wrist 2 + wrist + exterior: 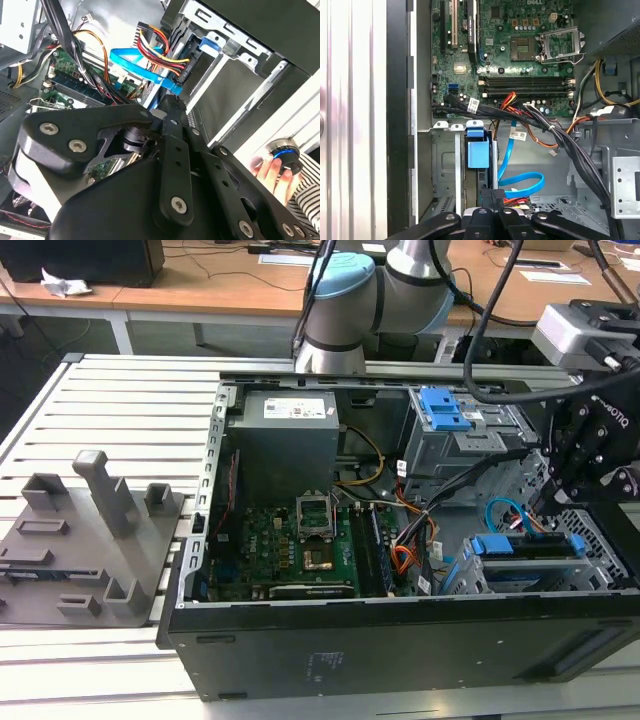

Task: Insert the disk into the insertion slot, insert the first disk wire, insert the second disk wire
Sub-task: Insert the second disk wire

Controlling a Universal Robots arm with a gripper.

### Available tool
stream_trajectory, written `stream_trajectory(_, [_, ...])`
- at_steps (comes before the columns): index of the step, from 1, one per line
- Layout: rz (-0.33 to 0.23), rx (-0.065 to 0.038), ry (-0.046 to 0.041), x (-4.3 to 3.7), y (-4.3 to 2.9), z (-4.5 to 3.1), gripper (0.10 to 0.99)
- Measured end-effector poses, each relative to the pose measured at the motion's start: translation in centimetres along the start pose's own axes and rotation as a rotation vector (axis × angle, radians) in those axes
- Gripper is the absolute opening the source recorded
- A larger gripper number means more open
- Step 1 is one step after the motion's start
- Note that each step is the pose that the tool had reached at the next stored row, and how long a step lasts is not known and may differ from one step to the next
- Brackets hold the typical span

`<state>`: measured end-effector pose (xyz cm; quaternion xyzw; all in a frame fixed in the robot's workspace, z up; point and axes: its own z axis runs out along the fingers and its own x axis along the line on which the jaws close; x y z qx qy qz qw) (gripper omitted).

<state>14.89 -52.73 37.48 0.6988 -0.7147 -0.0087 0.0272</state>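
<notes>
exterior view: an open black computer case [400,640] lies on a slatted metal worktop [120,400]. the gripper [548,508] is lowered into the case near the exterior view's right edge, just above the insertion slot [530,575]. the disk [525,547] sits in that slot, its blue carrier showing at the top. a blue flat cable [497,515] curves just beside the gripper. a taller grey cage with a blue latch [445,410] stands behind the slot. the motherboard [290,550] lies toward the exterior view's left inside the case. a grey fixture [85,540] rests on the worktop, well apart from the case.

second wrist view: the gripper fingers [172,125] are drawn narrow at the connector end of the blue flat cable [135,62]; whether they clamp it cannot be told. a person's hand [272,170] rests on a round knob [285,152] outside the case.

first wrist view: the disk [478,155] stands seated in the insertion slot [445,165]. the blue flat cable [520,182] loops beside it, near the gripper [492,197].
</notes>
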Motion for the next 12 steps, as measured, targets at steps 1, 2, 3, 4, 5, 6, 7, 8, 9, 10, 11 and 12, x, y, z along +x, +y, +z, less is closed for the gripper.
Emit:
stream_trajectory(1, [0.0, 0.0, -0.0002, 0.0, 0.0, 0.0, 0.106])
stream_trajectory(2, [0.0, 0.0, -0.0001, -0.01, 0.0, -0.02, 0.106])
stream_trajectory(3, [0.0, 0.0, 0.0003, 0.0, 0.08, -0.03, 0.106])
stream_trajectory(4, [0.0, 0.0, 0.0002, 0.01, 0.62, 0.0, 0.106])
stream_trajectory(5, [0.0, 0.0, 0.0001, 0.02, 1.22, 0.04, 0.106])
stream_trajectory(6, [0.0, 0.0, 0.0, 0.03, 1.42, 0.05, 0.106])
stream_trajectory(7, [0.0, 0.0, 0.0001, 0.03, 1.41, 0.05, 0.106])
stream_trajectory(8, [0.0, 0.0, 0.0001, 0.03, 1.42, 0.05, 0.106])
stream_trajectory(9, [0.0, 0.0, 0.0001, 0.03, 1.44, 0.05, 0.106])
stream_trajectory(10, [0.0, 0.0, 0.0001, 0.03, 1.46, 0.05, 0.106])
stream_trajectory(11, [0.0, 0.0, 0.0001, 0.03, 1.47, 0.05, 0.106])
stream_trajectory(12, [0.0, 0.0, 0.0001, 0.03, 1.47, 0.05, 0.106])
